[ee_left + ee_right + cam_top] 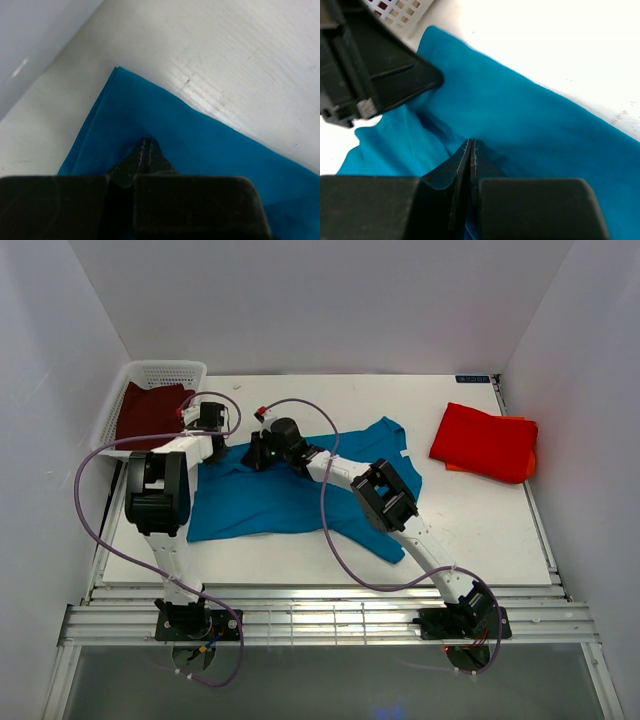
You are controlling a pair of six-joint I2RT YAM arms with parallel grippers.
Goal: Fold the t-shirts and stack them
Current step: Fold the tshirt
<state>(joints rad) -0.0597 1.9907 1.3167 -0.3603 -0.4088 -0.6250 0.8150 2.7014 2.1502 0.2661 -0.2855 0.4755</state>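
Left gripper [145,146] pinched shut on the teal t-shirt [260,502] near its far left corner, cloth puckered at the tips. Maroon t-shirt [148,412] sits in the basket [165,370] at the table's [470,525] far left corner. Teal shirt lies spread left of centre. Right gripper [471,145] is closed on the same far hem, just beside. Red-orange t-shirt [485,440] lies folded by the right edge. The cloth looks light and limp and will likely sag, so grip it at the hems and corners.

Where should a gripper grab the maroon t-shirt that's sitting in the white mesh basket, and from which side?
Best pinch a raised fold near the middle of the maroon t-shirt, coming straight down from above. It lies crumpled inside the white mesh basket, whose walls seem to block any sideways approach, while its creased cloth should give the fingers a ridge to close on.
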